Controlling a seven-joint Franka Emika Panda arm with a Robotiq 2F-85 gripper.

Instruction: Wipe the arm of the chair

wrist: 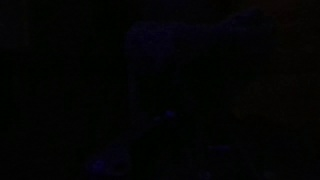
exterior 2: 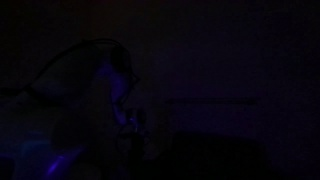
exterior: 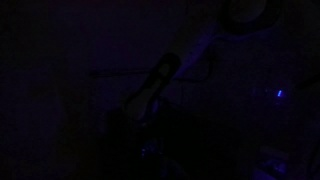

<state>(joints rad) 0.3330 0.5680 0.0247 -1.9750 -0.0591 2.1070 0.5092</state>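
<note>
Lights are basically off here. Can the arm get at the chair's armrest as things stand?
Can't say either way. All three views are nearly black: only a faint outline of the robot arm shows in an exterior view. No armrest, and nothing blocking it, can be made out.

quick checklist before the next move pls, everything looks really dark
1. Lighting good enough to work: not ok, all three views are nearly black.
2. robot arm located: ok, a dim silhouette in both exterior views.
3. gripper shut: ok, though it is too dark to make out.
4. cloth held in it: cannot tell.
5. chair arm found and in reach: cannot tell, the wrist view shows nothing readable.
6. Path clear: cannot tell, only a small blue light stands out.
</note>
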